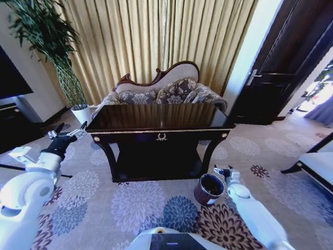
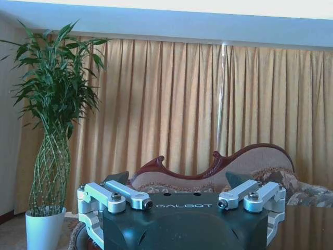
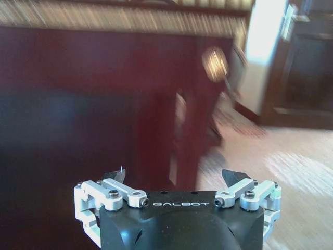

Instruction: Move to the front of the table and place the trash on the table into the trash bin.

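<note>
Tabletop (image 1: 156, 117) bare of trash as I see it; trash bin (image 1: 208, 188) beside its front right leg; right gripper (image 1: 224, 172) over the bin, left gripper (image 1: 66, 136) off the left edge, both jaws released; I judge disposal near done.

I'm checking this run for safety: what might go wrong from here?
The right pincer hangs open right beside the trash bin; a careless swing might tip it. The left pincer, also open, is raised near the table corner and the white plant pot, so forward motion might clip either.
</note>
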Robot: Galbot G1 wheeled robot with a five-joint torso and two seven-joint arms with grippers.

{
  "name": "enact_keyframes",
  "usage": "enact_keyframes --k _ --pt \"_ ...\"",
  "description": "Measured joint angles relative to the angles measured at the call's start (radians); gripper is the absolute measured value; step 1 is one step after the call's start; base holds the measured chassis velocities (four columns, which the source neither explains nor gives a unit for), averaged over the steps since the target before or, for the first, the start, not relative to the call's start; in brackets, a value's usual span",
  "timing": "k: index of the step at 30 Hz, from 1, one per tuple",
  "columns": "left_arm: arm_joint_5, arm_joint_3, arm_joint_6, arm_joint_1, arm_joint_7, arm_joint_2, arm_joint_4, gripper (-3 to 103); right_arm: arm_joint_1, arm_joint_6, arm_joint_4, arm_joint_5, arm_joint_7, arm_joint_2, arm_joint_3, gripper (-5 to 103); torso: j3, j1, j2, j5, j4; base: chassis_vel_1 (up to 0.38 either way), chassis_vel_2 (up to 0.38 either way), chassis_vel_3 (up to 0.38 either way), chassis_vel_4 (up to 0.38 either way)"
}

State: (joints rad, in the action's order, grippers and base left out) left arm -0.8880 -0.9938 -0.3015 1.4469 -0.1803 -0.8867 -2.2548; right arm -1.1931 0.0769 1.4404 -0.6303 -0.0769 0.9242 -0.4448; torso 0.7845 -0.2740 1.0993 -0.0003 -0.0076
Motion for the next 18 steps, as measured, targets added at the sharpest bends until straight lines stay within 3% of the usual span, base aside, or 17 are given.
enact_keyframes --k 7,18 --pt "-0.002 -0.012 -0.006 0.0 -0.005 -0.021 -0.001 100 -0.125 0.082 0.457 -0.13 -0.019 -0.07 -0.171 100 0.0 0.0 0.0 -0.0002 0.0001 0.0 0.0 0.0 0.0" --pt "-0.003 -0.007 -0.01 0.002 -0.004 -0.024 -0.004 100 -0.157 0.151 0.729 -0.181 -0.101 -0.081 -0.221 100 0.0 0.0 0.0 -0.0001 0.0002 0.0 0.0 0.0 0.0"
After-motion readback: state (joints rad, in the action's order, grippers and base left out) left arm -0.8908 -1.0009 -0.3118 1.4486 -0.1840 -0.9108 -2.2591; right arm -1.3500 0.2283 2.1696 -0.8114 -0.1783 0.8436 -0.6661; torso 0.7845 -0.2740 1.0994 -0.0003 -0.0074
